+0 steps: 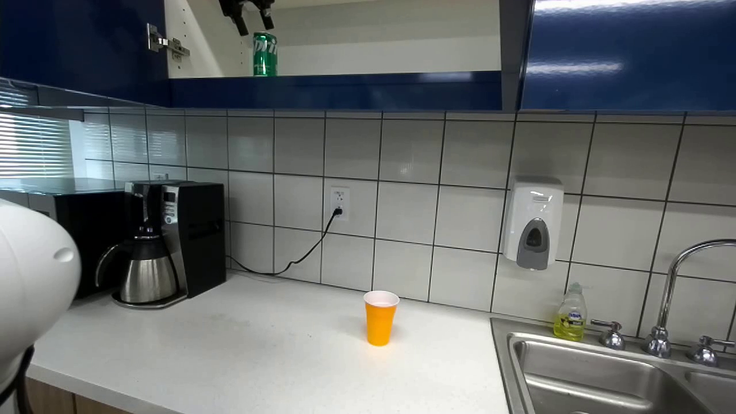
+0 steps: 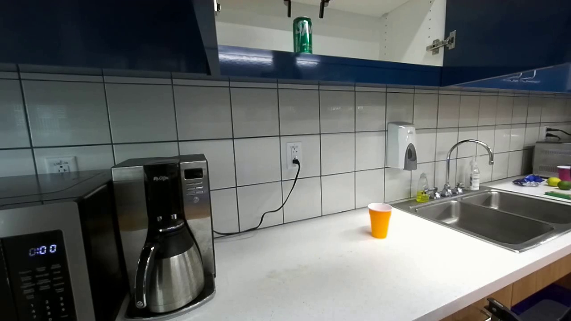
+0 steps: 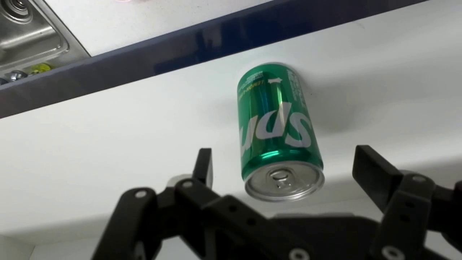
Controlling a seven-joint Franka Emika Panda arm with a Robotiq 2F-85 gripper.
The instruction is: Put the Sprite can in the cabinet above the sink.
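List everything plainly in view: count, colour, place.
Sprite can: one, green, upright in cabinet
Cabinet: one open, dark blue, cream inside, above counter
Counter: one, white, below cabinet
Cups: two, orange and magenta, on counter
Sink: one, steel, in counter
Tap: one, chrome, at sink
Bottles: two, yellow and clear, by sink
Soap dispenser: one, white, tiled wall
Outlets: three, white, wall
Cords: several, black, at outlets
Coffee maker with carafe: one, black/silver, on counter
Microwave: one, black/silver, beside coffee maker
Fruit: two, yellow and green, beyond sink
Packet: one, blue, near fruit
Blinds: one, white, beyond microwave
Gripper: one, black, open near can's top
Arm: one, white, exterior view's edge
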